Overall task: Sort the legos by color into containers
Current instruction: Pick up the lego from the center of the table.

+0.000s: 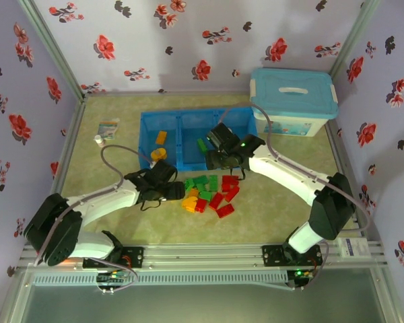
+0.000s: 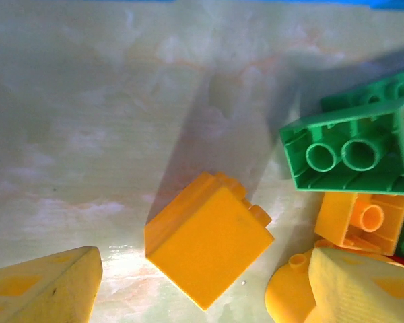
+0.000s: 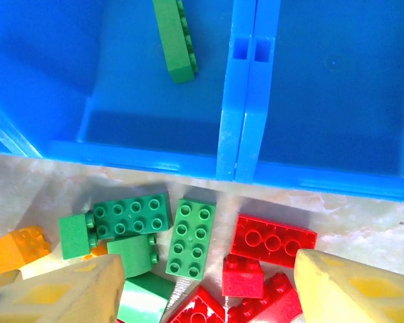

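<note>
L gripper (image 2: 203,259) stands wide open low over the table (image 2: 87,121). Its two fingers (image 2: 40,289) are blunt yellow wedges w/ a finely ridged, slightly scuffed face. A yellow-orange brick (image 2: 212,239) lies tilted on its side btwn them, studs pointing up-right, smooth and glossy. It looks clear of both pads, though the gap on the R side is hard to judge. Just beside it a green brick (image 2: 353,151) lies underside up, showing its hollow tubes, and below that is an orange brick (image 2: 360,219), also hollow side up. The table top is a pale, mottled green-cream mat.

R gripper (image 3: 209,269) is part open, holding nothing. It hangs over the near wall of the blue tray (image 3: 239,101) above the loose legos (image 1: 209,192). There are green studded plates (image 3: 131,215) on one side and red blocks (image 3: 273,239) on the other, all hard shiny plastic w/ round studs.

The tray is bright blue moulded plastic w/ low walls and three joined compts. One long green brick (image 3: 175,37) lies in the middle compt, and yellow-orange pieces (image 1: 161,138) sit in the L one. The rest of the bricks are heaped on the mat just in front of the tray, btwn the two arms.

A white box w/ a light-blue lid (image 1: 293,101) sits at the tray's R end.
</note>
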You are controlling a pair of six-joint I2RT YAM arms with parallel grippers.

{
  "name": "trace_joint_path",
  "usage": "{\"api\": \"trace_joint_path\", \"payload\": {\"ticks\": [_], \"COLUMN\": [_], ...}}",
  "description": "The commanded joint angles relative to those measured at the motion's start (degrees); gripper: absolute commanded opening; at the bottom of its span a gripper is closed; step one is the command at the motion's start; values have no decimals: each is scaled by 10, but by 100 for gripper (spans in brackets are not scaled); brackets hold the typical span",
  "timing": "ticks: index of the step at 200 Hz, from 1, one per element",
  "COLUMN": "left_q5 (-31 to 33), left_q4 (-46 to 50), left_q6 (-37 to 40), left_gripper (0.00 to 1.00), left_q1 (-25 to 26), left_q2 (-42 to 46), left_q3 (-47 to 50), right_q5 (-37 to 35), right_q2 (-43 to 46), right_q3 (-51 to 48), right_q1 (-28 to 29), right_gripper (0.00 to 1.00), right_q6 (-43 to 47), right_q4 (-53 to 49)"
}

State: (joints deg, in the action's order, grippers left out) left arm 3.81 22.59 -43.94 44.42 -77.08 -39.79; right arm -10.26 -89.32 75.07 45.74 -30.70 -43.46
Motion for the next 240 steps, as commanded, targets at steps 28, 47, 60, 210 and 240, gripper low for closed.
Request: {"api": "trace_joint_path", "payload": {"ticks": [28, 47, 60, 210, 240], "left_q5": [-16, -10, -9, 29, 39], "left_q4": [-4, -2, -7, 20, 48], "left_q6": [30, 32, 32, 21, 19], "left_gripper": [80, 79, 77, 42, 41], "left_q1": [8, 8, 8, 8, 8], "left_q2": [-45, -60, -70, -59, -7], "left_q3": [-26, -33, -35, -43, -61], "right_q5": [4, 5, 6, 13, 11], "right_q2": [26, 25, 25, 32, 37], "right_q3": [-25, -26, -28, -44, -46], "right_q1": [-2, -2, -2, -3, -3], "right_gripper": [68, 68, 68, 66, 66], "right_q6": [-19, -20, -20, -27, -25], "right_q4": [13, 14, 16, 26, 24]}}
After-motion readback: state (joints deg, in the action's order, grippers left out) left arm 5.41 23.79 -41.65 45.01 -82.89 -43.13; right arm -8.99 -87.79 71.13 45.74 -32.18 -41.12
